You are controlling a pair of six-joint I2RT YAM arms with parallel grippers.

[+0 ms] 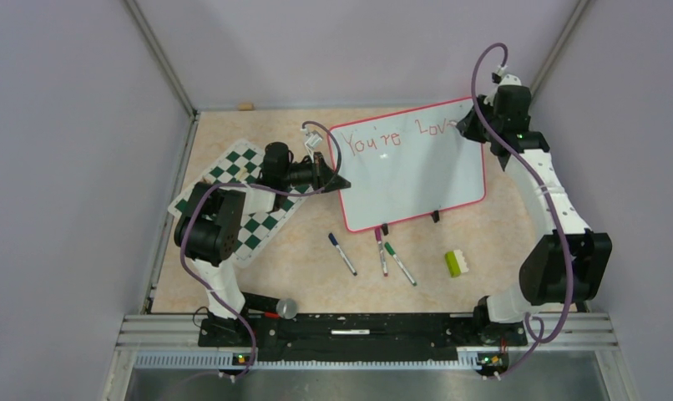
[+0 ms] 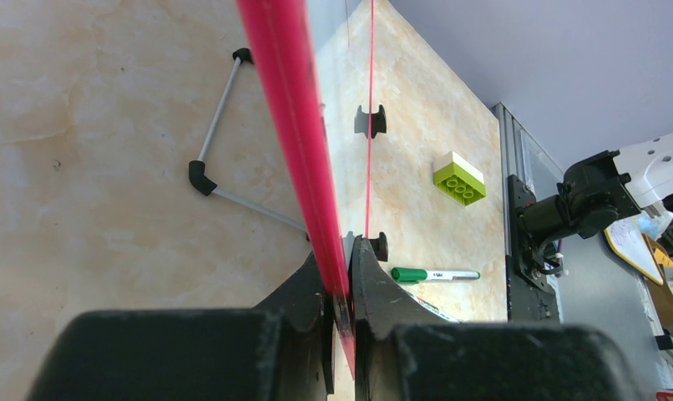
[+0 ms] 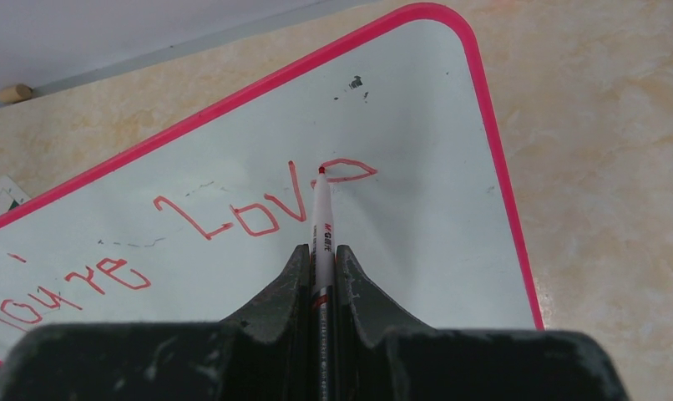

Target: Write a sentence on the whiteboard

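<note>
The whiteboard [image 1: 412,171], white with a red-pink frame, stands propped at the back of the table and carries red writing, "You're Lov" plus part of another letter. My left gripper [image 1: 340,180] is shut on the board's left edge; the pink frame [image 2: 285,109] runs between its jaws in the left wrist view. My right gripper [image 1: 468,124] is shut on a white marker [image 3: 321,225] at the board's upper right. The marker's red tip touches the whiteboard [image 3: 417,242] at the left end of the newest letter.
A blue marker [image 1: 342,253], a purple marker [image 1: 381,251] and a green marker [image 1: 400,263] lie in front of the board. A lime-and-white brick [image 1: 455,263] sits to their right. A green checkered chess mat [image 1: 241,196] lies under the left arm. The board's wire stand [image 2: 212,159] is behind it.
</note>
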